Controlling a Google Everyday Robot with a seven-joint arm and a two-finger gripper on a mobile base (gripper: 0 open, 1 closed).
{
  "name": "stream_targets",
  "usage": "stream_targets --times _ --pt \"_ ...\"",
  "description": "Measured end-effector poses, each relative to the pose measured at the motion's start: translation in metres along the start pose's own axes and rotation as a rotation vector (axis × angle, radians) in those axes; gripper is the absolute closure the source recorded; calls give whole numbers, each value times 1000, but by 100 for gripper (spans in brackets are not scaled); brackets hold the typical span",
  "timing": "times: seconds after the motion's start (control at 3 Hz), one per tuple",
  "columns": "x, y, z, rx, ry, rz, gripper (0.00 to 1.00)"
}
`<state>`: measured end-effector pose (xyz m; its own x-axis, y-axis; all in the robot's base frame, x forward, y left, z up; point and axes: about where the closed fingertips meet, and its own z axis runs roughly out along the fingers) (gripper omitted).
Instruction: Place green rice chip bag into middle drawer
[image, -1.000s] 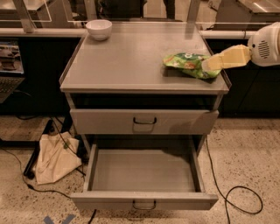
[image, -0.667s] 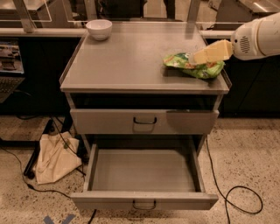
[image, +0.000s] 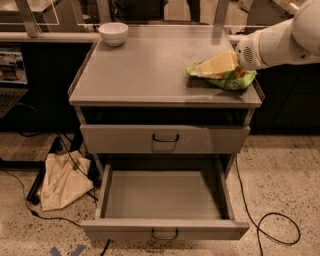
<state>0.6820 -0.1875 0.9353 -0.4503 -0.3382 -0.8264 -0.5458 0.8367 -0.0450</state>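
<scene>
Pale yellow hand hovers over crinkled green foil chip bag at grey bench's three o'clock; grip cannot be told. Grey metal middle drawer stands open, ready to receive.

Two drawers, one bowl, one chip bag, one hand above it.

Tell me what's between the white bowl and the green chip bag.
Nothing: camera view shows bare cabinet top from white bowl to green rice chip bag, where the gripper is.
</scene>
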Motion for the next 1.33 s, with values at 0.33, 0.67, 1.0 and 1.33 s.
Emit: stream_targets --times 0.33,0.67,1.0,1.33 --pt "9 -8 31 47 20 -14 0" --pt "14 -26 58 138 30 -59 0" --pt "18 -48 75 225 53 -88 0" --pt "19 -52 76 237 58 -94 17"
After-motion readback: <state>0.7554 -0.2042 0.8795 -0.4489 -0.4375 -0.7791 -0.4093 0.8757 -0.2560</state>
